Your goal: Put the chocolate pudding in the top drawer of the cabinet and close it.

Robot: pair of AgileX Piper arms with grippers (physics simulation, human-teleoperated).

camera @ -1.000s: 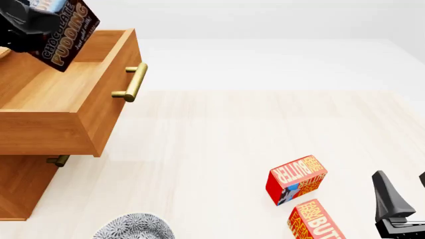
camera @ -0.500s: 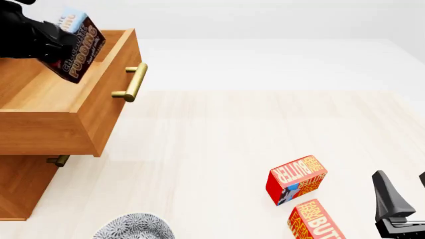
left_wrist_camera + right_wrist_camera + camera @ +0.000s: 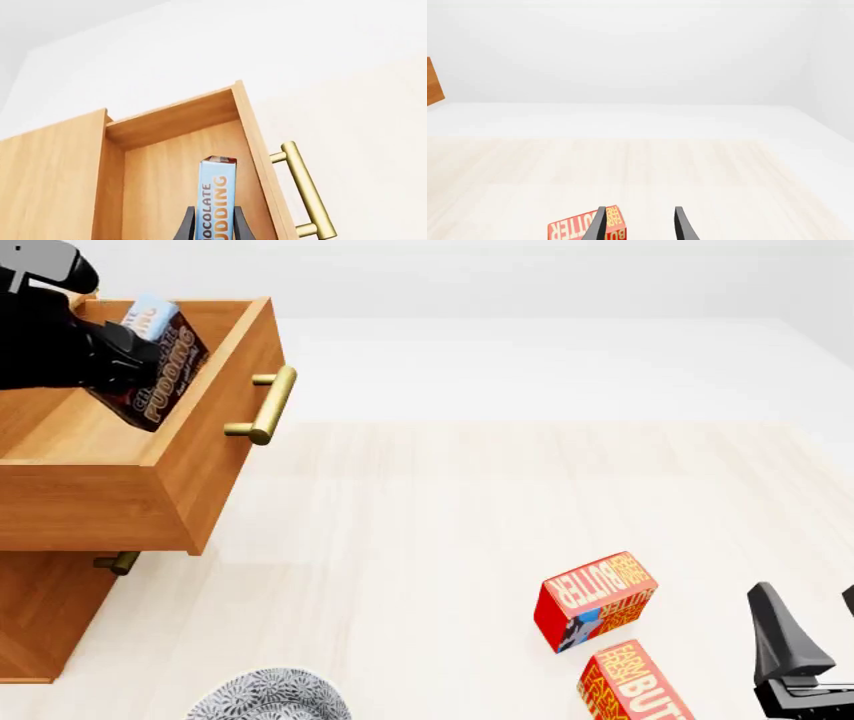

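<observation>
While clamping the chocolate pudding [image 3: 158,362] between closed fingers, the left gripper [image 3: 118,365] is holding it inside the open top drawer [image 3: 200,455]; the right gripper [image 3: 639,227] is hanging open, empty.

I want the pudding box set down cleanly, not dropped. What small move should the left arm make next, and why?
Probably ease a little lower, then open. The left gripper is shut on the chocolate pudding, which hangs tilted inside the open top drawer, its lower end seemingly just short of the floor. Letting go now could tip it. The right gripper waits open near a butter box.
</observation>
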